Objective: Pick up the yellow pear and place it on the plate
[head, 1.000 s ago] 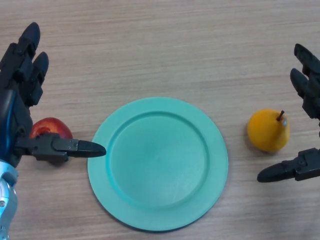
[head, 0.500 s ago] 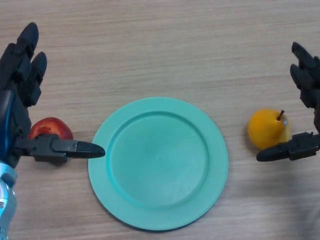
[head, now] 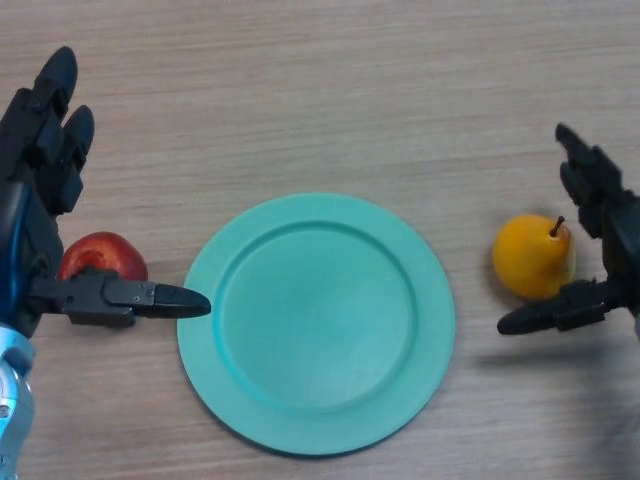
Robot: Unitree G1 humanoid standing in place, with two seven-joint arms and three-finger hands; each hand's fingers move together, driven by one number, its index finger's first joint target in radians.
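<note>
The yellow pear [head: 533, 258] with a short brown stem lies on the wooden table, right of the teal plate [head: 316, 322]. My right hand [head: 612, 240] is open around it: the fingers [head: 585, 185] reach past its far right side and the thumb [head: 545, 313] lies just below it, close to the fruit. No curl round the pear shows. My left hand [head: 40, 190] stays open at the left edge, its thumb [head: 135, 297] pointing toward the plate.
A red apple [head: 101, 260] rests between my left hand's thumb and fingers, left of the plate. The wooden table [head: 320, 90] stretches bare behind the plate.
My right hand has moved left and inward toward the pear, with the thumb lowering to just under the fruit. The pear, plate, apple and left hand have stayed put.
</note>
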